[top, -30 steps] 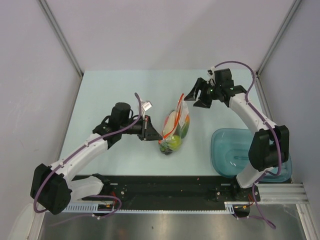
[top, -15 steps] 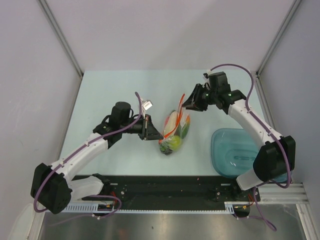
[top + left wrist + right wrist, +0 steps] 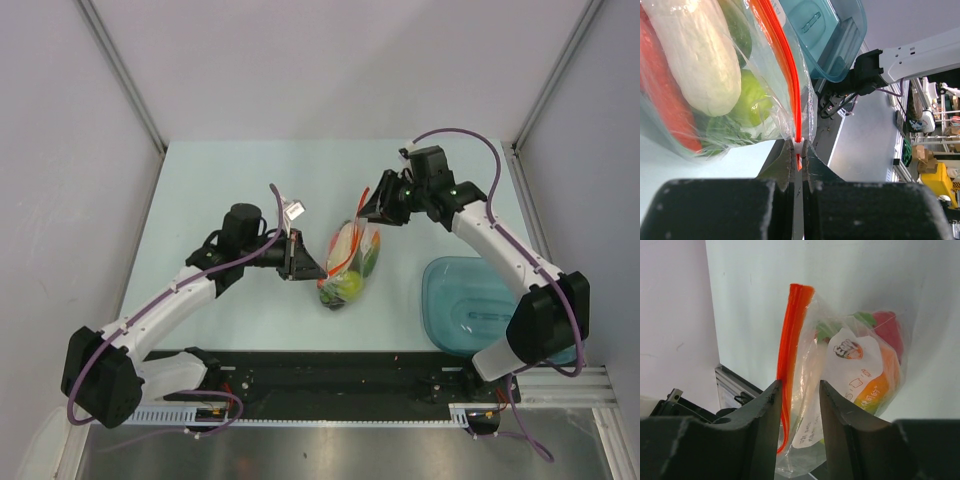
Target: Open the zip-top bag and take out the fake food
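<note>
The zip-top bag point(image 3: 349, 255) stands on edge mid-table, its red-orange zip strip point(image 3: 343, 240) running along its left side. Fake food fills it: a white radish point(image 3: 695, 55), a green fruit point(image 3: 752, 97), an orange carrot point(image 3: 662, 100), and a pink-red piece point(image 3: 887, 327). My left gripper point(image 3: 312, 270) is shut on the near end of the zip strip point(image 3: 797, 127), as the left wrist view point(image 3: 798, 146) shows. My right gripper point(image 3: 371, 208) is open, and its jaws straddle the bag's far corner and the strip point(image 3: 791, 340) in the right wrist view point(image 3: 799, 386).
A teal translucent tray point(image 3: 497, 305) sits at the near right by the right arm's base, and also shows in the left wrist view point(image 3: 827, 35). A small white tag point(image 3: 294, 210) hangs off the left wrist cable. Metal frame posts stand at the table's back corners.
My right gripper has moved left and down from just right of the bag's far corner onto it, and now straddles the zip strip. The left arm and the bag have not moved.
</note>
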